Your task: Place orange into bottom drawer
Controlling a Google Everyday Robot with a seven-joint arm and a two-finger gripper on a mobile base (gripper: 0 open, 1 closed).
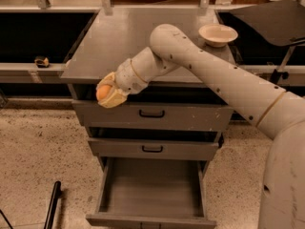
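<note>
My gripper (107,94) is shut on the orange (103,92), a small round orange fruit held between the cream fingers. It hangs in front of the left end of the top drawer's face, just below the cabinet top's front left edge. The bottom drawer (151,190) is pulled open below, with a flat grey floor and low walls and nothing in it. The gripper is well above the drawer and left of its middle.
The grey cabinet top (128,37) carries a cream-white bowl (218,34) at its back right. Two shut drawers with black handles (151,113) lie above the open one. A black rod (51,210) lies on the speckled floor at the lower left.
</note>
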